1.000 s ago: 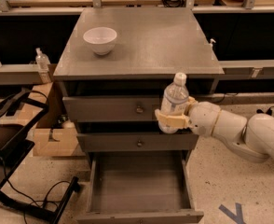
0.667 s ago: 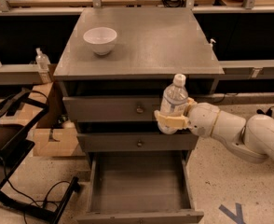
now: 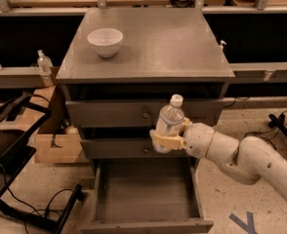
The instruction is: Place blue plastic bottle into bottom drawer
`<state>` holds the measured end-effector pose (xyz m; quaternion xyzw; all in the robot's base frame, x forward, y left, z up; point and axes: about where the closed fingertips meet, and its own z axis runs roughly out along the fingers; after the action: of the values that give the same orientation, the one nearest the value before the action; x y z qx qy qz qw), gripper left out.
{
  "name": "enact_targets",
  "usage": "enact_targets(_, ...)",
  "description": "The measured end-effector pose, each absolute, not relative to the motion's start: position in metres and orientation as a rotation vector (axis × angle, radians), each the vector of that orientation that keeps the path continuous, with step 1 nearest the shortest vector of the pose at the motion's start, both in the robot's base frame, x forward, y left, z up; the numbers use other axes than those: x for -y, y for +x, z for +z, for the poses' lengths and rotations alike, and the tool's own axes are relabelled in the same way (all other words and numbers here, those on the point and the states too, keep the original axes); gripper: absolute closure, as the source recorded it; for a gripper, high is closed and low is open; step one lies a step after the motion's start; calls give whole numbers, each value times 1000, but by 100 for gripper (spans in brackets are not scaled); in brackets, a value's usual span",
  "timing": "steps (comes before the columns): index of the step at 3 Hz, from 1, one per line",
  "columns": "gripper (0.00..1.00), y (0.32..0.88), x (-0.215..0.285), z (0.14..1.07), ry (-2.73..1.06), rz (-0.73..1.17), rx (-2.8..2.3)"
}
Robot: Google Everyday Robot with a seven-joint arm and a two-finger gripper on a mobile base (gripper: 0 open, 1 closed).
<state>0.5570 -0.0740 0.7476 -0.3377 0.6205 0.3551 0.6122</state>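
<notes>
The blue plastic bottle [image 3: 170, 122], clear with a white cap and pale label, stands upright in my gripper [image 3: 166, 141]. The gripper is shut around the bottle's lower half. It holds the bottle in the air in front of the two upper drawer fronts, above the back part of the bottom drawer [image 3: 146, 194]. The bottom drawer is pulled out, grey inside, with nothing in it. My white arm [image 3: 246, 162] reaches in from the right.
A white bowl [image 3: 105, 41] sits on the grey cabinet top [image 3: 173, 43]. A small clear pump-top bottle [image 3: 44, 62] stands on a shelf at left. A cardboard box [image 3: 55, 140] and a black frame [image 3: 11, 165] with cables lie left of the cabinet.
My gripper and the bottle have moved down and slightly left, closer over the open bottom drawer.
</notes>
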Motion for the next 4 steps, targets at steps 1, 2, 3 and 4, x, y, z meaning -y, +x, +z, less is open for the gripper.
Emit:
enact_targets(1, 100, 547, 26, 683, -828, 910, -1366)
enact_targets(2, 100, 547, -36, 599, -960, 964, -1295)
enact_targets(3, 100, 551, -64, 554, -1038, 979, -1282)
enact_targets(4, 100, 550, -68, 556, -1039, 985, -1279)
